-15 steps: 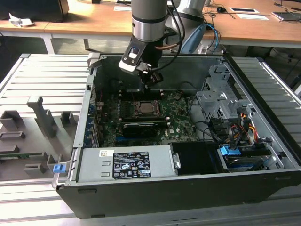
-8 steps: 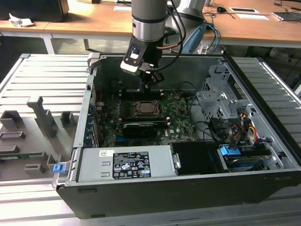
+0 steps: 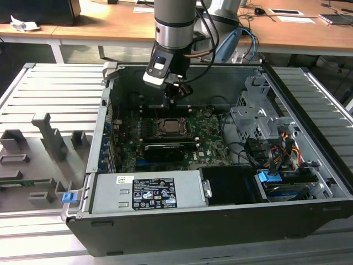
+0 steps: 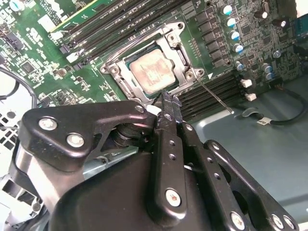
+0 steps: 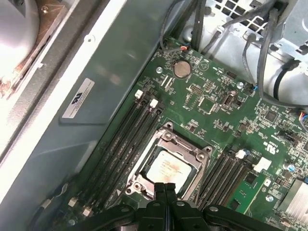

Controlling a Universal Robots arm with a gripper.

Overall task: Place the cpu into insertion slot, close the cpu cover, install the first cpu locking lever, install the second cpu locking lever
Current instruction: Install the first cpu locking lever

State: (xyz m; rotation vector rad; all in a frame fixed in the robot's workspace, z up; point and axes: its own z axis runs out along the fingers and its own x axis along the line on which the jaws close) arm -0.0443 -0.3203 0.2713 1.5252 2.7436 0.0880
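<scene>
Cpu [image 4: 153,72] is in the insertion slot [image 3: 160,127], silvery grey face up, lying flat on the green motherboard [image 5: 219,113] inside the open computer case [image 3: 231,226]. Look at the cpu cover [image 4: 183,58]: the silvery frame plate lies down around the chip, and its square window shows the metal face in both wrist views. Now the gripper [image 4: 169,99]. Its two black fingers are pressed tight together with no gap showing between them. In the second wrist view the tips sit right at the socket's rim, just beside one corner of the cover's frame, with the chip close beyond them. Whether the tips touch the frame, or pinch anything thin, I cannot tell. A thin metal lever rod [image 4: 215,97] runs out from the neighbouring corner of the frame. It slants across the black memory slots [image 4: 219,86], and its free end lies over the grey case wall, near the tips but apart from them. The first wrist view gives the same line-up: joined fingers at the socket's edge, on the side away from the round coin cell [image 5: 181,69]. In the exterior view the arm drops into the case from above and the gripper hangs over the socket. A long black card [image 3: 164,150] lies on the socket's near side, and the grey power supply box [image 3: 146,193] lies nearer again.
</scene>
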